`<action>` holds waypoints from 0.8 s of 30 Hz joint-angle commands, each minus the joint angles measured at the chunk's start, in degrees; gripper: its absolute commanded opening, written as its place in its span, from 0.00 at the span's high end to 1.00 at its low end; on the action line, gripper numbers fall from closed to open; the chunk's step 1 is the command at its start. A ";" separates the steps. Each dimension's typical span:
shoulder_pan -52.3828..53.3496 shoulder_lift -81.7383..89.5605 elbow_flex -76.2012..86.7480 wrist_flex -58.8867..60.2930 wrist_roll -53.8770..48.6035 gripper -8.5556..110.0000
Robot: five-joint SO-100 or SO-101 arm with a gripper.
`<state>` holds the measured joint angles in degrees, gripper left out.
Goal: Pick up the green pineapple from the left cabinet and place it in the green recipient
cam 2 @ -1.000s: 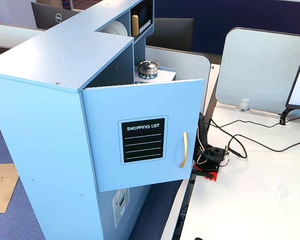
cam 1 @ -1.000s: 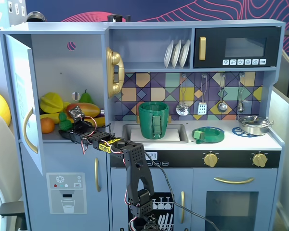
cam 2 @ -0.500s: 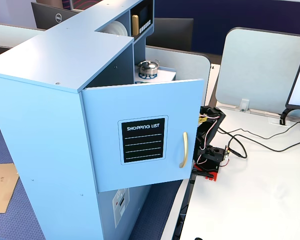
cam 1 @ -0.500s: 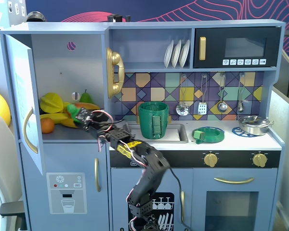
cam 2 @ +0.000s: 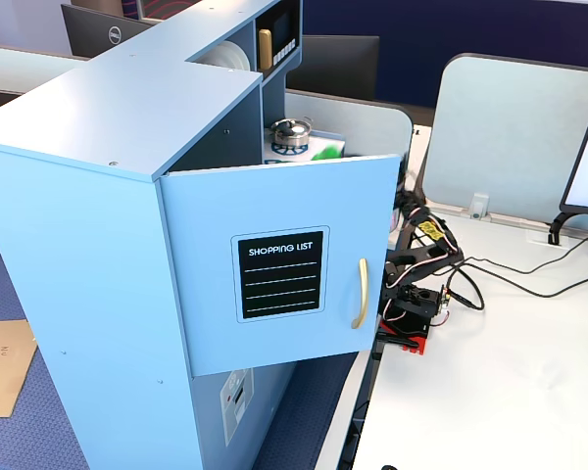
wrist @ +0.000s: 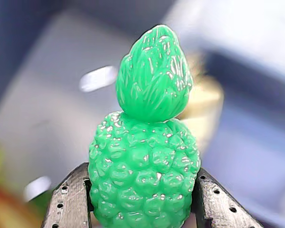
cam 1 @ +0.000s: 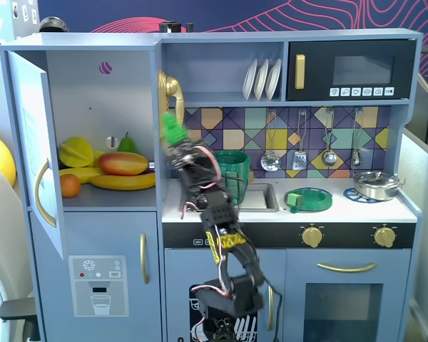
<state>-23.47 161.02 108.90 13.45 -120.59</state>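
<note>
My gripper (cam 1: pixel 173 144) is shut on the green pineapple (cam 1: pixel 171 129) and holds it upright in the air, just right of the open left cabinet (cam 1: pixel 121 100) and up left of the green recipient (cam 1: pixel 232 168), which stands by the sink. In the wrist view the bumpy pineapple (wrist: pixel 145 161) with its leafy crown fills the frame, and both dark fingers (wrist: pixel 69 199) press on its sides, my gripper (wrist: pixel 143 183) closed around its lower body. In a fixed view from the side, the cabinet (cam 2: pixel 98 225) hides the gripper behind its open door (cam 2: pixel 284 264).
The cabinet shelf holds a mango (cam 1: pixel 123 163), banana (cam 1: pixel 125 182), orange (cam 1: pixel 70 185), pear (cam 1: pixel 128 144) and a yellow fruit (cam 1: pixel 76 152). A gold handset (cam 1: pixel 170 90) hangs just above the gripper. A flat green dish (cam 1: pixel 308 199), a silver pot (cam 1: pixel 376 184) and the microwave (cam 1: pixel 349 70) are to the right.
</note>
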 commanded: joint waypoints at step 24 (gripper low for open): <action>49.57 -33.13 -22.59 7.38 26.54 0.93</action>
<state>25.75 132.89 90.26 20.21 -95.10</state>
